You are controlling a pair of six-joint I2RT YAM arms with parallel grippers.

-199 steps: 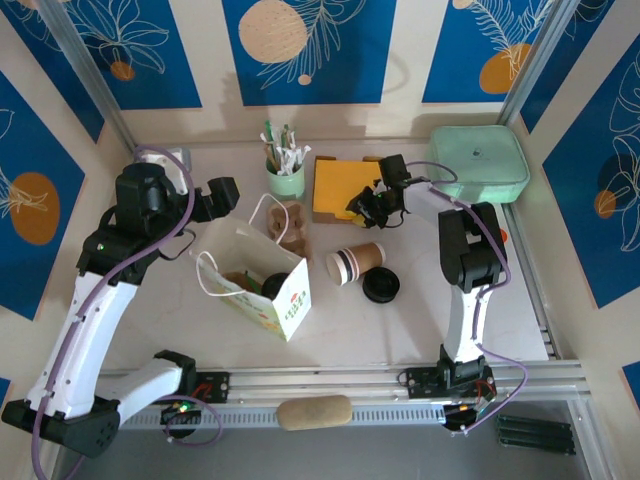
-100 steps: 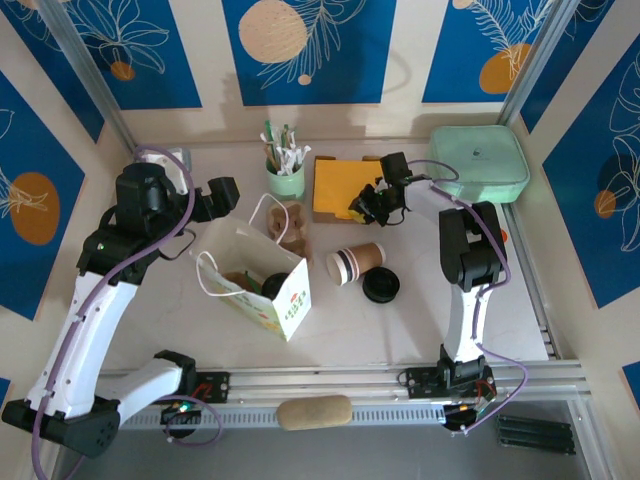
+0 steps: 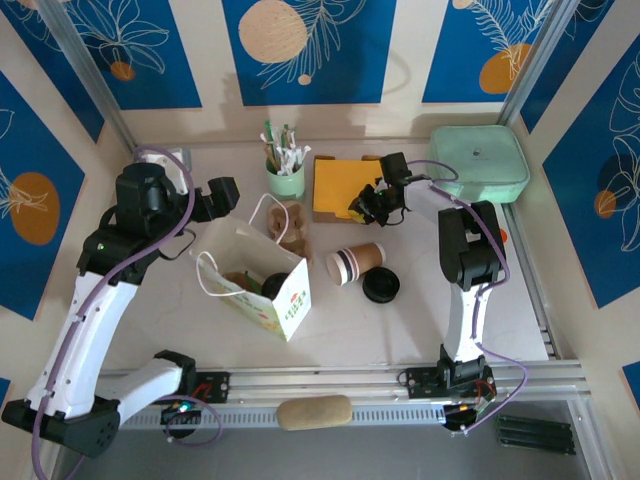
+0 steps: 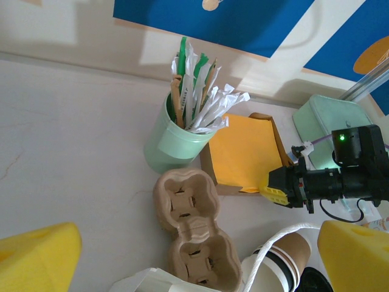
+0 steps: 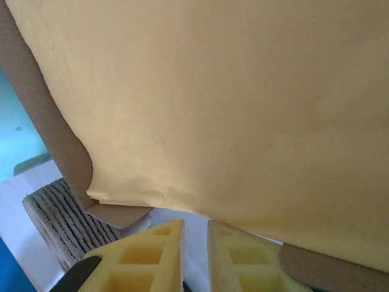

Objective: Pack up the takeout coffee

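The takeout coffee cup (image 3: 355, 263) lies on its side mid-table, kraft brown with white and dark bands, its open mouth to the left. Its black lid (image 3: 381, 286) rests beside it. In the left wrist view the cup (image 4: 292, 258) sits at the bottom right. My left gripper (image 3: 224, 193) hangs open above the table behind the paper bag (image 3: 255, 285), its yellow fingers wide apart (image 4: 197, 243). My right gripper (image 3: 363, 207) is at the near edge of the orange napkins (image 3: 340, 185). Its jaws (image 5: 196, 228) stand a narrow gap apart under the napkin edge (image 5: 213, 91); a pinch is not clear.
A pulp cup carrier (image 3: 290, 228) lies between the bag and the napkin tray. A mint cup of utensils (image 3: 285, 180) stands behind it, and a mint lidded box (image 3: 480, 160) is at the back right. The bag's white handle (image 4: 285, 234) loops over the carrier.
My right gripper has narrowed its jaws. The left arm, cup and lid have not moved.
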